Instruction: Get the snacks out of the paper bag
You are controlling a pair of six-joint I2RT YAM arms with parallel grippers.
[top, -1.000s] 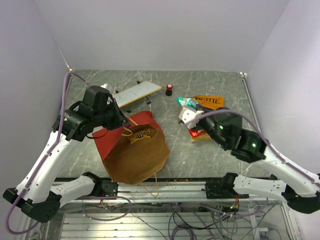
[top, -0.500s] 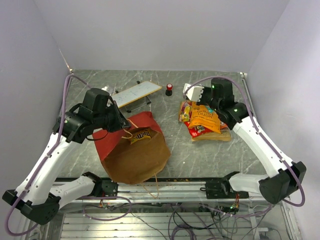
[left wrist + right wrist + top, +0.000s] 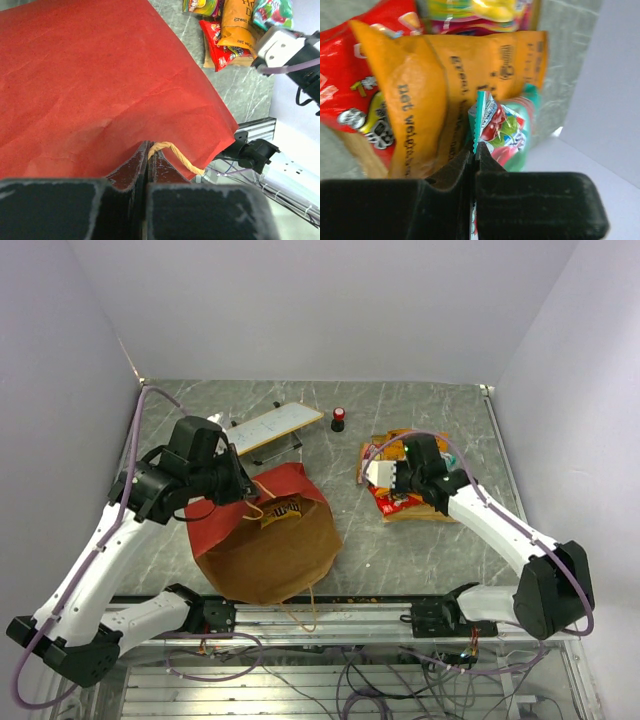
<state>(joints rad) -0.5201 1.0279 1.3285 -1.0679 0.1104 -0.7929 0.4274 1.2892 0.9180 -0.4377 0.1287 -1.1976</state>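
Right hand (image 3: 473, 156) lowered onto snacks (image 3: 402, 505); grey marbled table (image 3: 430, 408), lilac walls (image 3: 320, 310)

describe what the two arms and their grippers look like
Both the left arm and right arm have glossy white shells with black joint housings. A thin lilac cable runs loosely along each. A small green light glows on the right arm. The left gripper and right gripper have flat matt black fingers.

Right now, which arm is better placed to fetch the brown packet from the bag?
Likely the right. The left jaws are shut on the handle of the paper bag. The right jaws hold a green packet by the snack pile; letting go frees them for the brown packet.
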